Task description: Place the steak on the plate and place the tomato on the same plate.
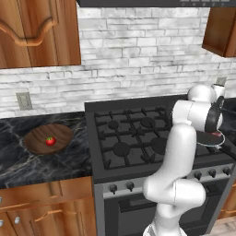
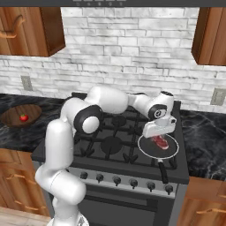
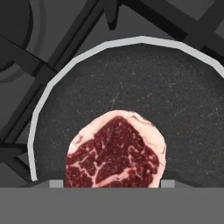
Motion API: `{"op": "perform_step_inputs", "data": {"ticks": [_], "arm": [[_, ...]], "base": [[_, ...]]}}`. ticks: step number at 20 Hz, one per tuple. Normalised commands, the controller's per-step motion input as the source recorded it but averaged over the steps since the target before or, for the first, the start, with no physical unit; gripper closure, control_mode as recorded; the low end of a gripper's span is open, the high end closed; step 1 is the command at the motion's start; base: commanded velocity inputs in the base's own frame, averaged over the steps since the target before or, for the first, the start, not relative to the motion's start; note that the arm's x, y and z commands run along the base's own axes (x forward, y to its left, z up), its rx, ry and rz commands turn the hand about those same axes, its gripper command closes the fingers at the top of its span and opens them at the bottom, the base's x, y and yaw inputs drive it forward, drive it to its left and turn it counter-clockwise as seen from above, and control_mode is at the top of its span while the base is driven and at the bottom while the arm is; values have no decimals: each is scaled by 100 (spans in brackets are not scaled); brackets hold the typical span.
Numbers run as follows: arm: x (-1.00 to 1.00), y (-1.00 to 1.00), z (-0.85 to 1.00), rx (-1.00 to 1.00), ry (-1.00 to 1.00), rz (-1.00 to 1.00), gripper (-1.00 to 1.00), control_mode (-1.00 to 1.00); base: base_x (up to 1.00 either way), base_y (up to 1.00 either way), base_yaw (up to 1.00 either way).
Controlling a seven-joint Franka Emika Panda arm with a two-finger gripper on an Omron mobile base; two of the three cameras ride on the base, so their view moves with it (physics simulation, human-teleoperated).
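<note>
The steak [image 3: 116,151], dark red with a pale fat edge, lies in a dark frying pan [image 3: 131,40] on the stove's front right burner. My gripper [image 3: 112,183] is down over it, and its fingertips [image 3: 56,184] press against the steak's two sides. From the right base view the gripper [image 2: 158,134] sits right on top of the steak [image 2: 160,142] inside the pan [image 2: 145,152]. The tomato [image 1: 50,140] [image 2: 23,117] rests on a brown wooden round dish [image 1: 37,138] on the left counter. The plate is out of view.
A black gas stove [image 1: 133,133] with raised grates surrounds the pan, with knobs along its front edge. Dark marble counter [image 2: 203,132] lies on both sides. The pan's handle [image 2: 163,172] points toward the stove's front. Wooden cabinets hang above.
</note>
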Motion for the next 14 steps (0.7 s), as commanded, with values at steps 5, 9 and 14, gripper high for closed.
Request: {"op": "perform_step_inputs", "data": {"ticks": [5,9,14], "arm": [[-35,40,24,0,-3,0,100,-100],[-30,31,31,0,0,0,100,-100],[-30,23,27,0,-1,0,100,-100]], "base": [[0,0,0],[0,0,0],[0,0,0]]}}
